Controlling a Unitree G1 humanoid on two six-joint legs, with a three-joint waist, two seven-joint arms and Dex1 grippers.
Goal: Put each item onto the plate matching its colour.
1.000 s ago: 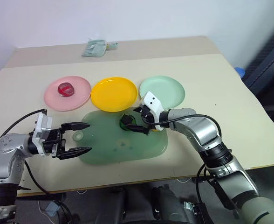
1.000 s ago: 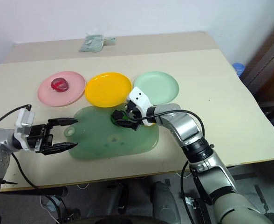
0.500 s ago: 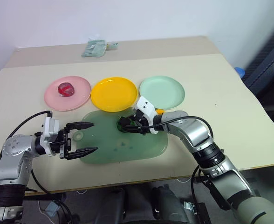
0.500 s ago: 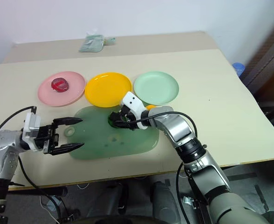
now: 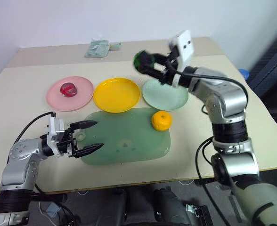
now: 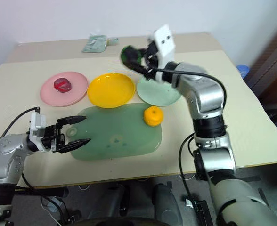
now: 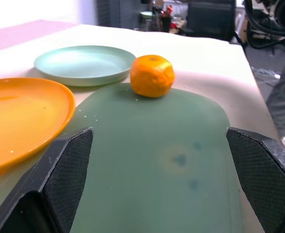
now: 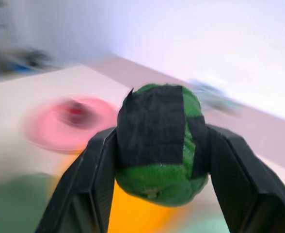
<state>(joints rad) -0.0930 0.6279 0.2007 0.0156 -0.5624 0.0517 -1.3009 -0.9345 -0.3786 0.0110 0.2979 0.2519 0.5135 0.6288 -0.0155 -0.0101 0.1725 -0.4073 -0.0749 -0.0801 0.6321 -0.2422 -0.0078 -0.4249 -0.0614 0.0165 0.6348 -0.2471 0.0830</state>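
My right gripper (image 5: 147,64) is shut on the dark green item with black patches (image 5: 140,60), held high in the air above the far left rim of the mint green plate (image 5: 172,97). The wrist view shows the same green item (image 8: 157,145) clamped between both fingers. The orange item (image 5: 161,120) sits on the far right corner of the green mat (image 5: 124,141). The dark red item (image 5: 68,89) rests on the pink plate (image 5: 53,100). The yellow plate (image 5: 116,94) is bare. My left gripper (image 5: 89,136) stands open and level over the mat's left end, holding nothing.
A folded greenish packet (image 5: 100,48) lies near the table's far edge. The three plates form a row behind the mat. A blue object (image 5: 242,73) shows beyond the table's right edge.
My right gripper closed on the green item on the mat and lifted it up and back toward the mint plate, uncovering the orange item. The left gripper has hardly moved.
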